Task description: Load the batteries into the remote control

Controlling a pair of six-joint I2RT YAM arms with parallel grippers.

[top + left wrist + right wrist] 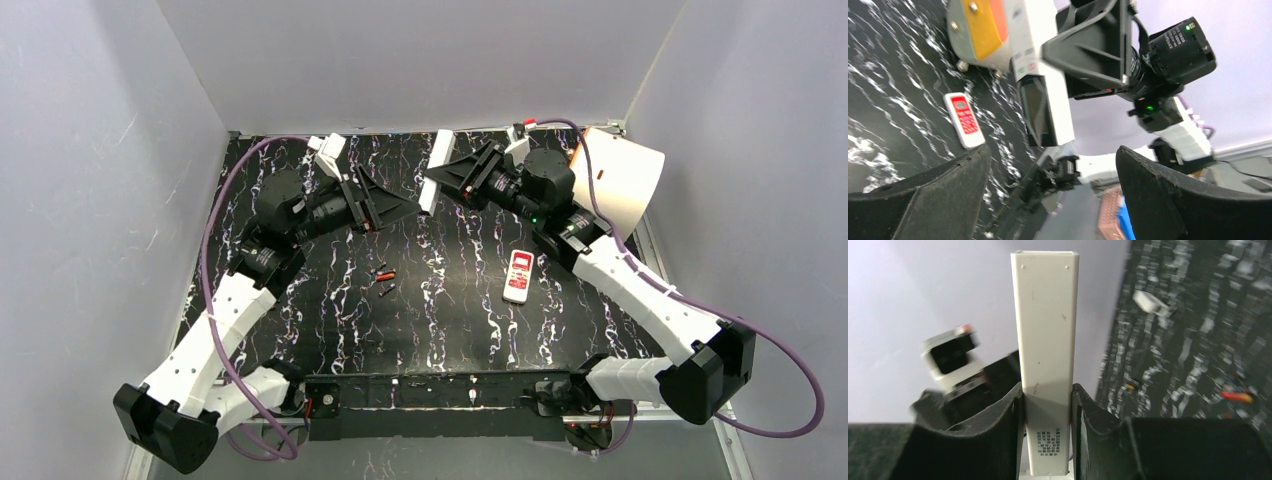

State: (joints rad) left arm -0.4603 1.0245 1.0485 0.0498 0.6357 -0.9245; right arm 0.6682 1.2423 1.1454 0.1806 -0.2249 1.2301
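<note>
Grips the long white remote control (436,170) in the right gripper (443,182), upper middle of the top view, raised off the black marbled table (460,320) — fingers pressed against both long sides in the right wrist view. Holds the left gripper (385,207) just left of it, facing it, fingers spread wide with nothing between them. Shows, in the left wrist view, a dark rectangular panel on the remote control's face; cannot tell whether recess or screen. Has the batteries (383,276) lying on the table at centre frame, below both grippers and well apart from them — orange-red and black, close together. Has a small red-and-white remote (518,276) lying flat to their right, a white cylinder (622,175) at upper right, and a small white oblong piece (1150,302) on the table at upper right of the right wrist view.
</note>
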